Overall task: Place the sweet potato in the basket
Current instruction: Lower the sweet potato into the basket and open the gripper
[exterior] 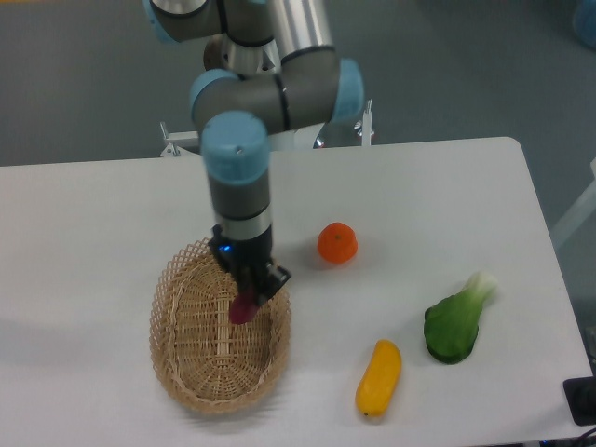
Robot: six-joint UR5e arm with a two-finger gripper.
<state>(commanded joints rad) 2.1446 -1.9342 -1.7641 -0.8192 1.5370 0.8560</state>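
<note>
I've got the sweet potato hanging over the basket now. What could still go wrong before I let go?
The sweet potato is shut in the gripper over the right half of the basket, close to the right rim. Released here, it might strike the rim and roll out toward the orange fruit. How high it hangs cannot be judged from this view, so a drop could bounce it. Descending further risks the fingers catching the looped weave.
</note>
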